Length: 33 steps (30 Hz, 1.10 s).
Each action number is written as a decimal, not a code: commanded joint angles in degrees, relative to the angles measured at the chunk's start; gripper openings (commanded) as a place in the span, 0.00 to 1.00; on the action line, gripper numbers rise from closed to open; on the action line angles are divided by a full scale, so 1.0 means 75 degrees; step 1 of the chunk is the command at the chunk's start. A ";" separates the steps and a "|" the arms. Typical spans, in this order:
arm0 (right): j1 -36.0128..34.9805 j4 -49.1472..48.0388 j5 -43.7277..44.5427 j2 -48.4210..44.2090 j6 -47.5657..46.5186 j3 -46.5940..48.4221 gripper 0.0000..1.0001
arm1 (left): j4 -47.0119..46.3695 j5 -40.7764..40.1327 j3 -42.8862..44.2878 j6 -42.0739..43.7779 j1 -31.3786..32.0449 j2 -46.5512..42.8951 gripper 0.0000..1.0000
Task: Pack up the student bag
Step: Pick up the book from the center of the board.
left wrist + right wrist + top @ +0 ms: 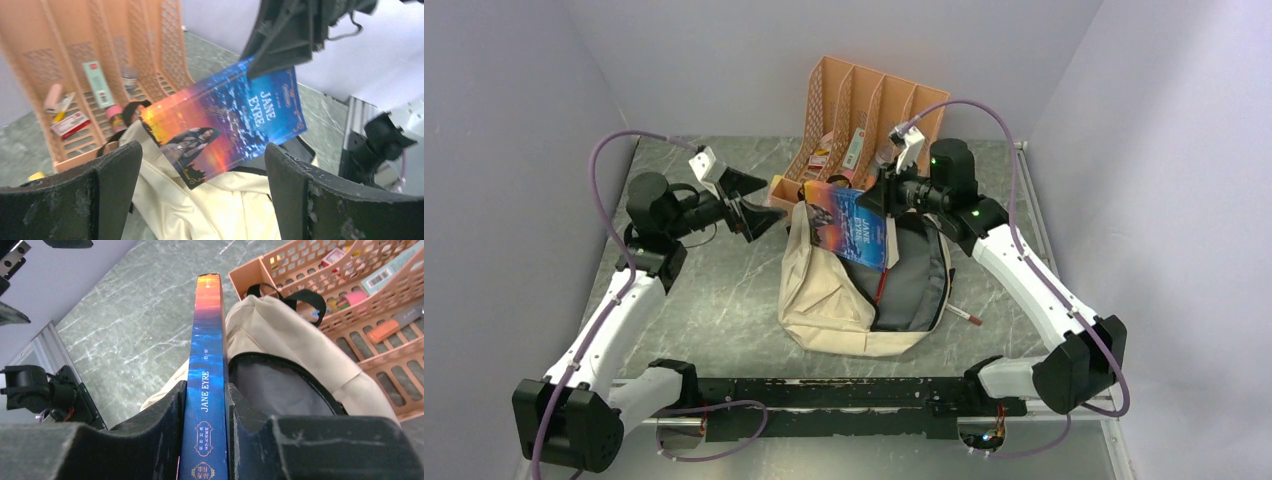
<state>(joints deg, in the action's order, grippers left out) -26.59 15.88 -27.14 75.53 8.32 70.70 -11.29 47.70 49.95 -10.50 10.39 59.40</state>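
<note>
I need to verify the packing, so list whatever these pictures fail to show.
- Top view: the book overlaps the student bag opening, hiding whatever lies beneath it.
- Right wrist view: the book's held end is cut off by the bottom edge and the right gripper's fingers.
- Top view: the items in the file organizer are too small to identify.

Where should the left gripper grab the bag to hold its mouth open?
On the student bag, the cream rim beside the grey lining, on the left arm's side, approached from the left. That edge lies slack and exposed; the book in the right gripper hangs over the far end.
</note>
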 commanded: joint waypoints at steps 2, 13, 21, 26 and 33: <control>0.0154 -0.0854 -0.0767 -0.0641 -0.0047 -0.0237 0.00 | -0.2292 0.1344 -0.0672 0.0059 0.0267 0.0153 0.96; 0.0158 -0.2304 -0.2130 -0.1557 -0.0699 -0.1315 0.00 | -0.1895 0.2177 -0.0999 0.1553 0.0559 0.0780 0.97; 0.0158 -0.2615 -0.3209 -0.1703 -0.0911 -0.1411 0.00 | -0.1294 0.1724 -0.0869 0.1964 0.0765 0.0799 0.96; 0.0158 -0.2543 -0.3290 -0.1693 -0.0962 -0.1372 0.00 | -0.1281 0.1602 -0.0772 0.1947 0.0771 0.0875 0.97; 0.0159 -0.2876 -0.3323 -0.1816 -0.0795 -0.1344 0.00 | -0.1864 0.2572 -0.0834 0.1458 0.0853 0.1049 0.92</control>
<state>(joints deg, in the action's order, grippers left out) -25.56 3.92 -49.71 65.10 1.26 59.29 -20.51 61.08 42.30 1.58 15.75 66.48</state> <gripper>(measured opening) 0.321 0.946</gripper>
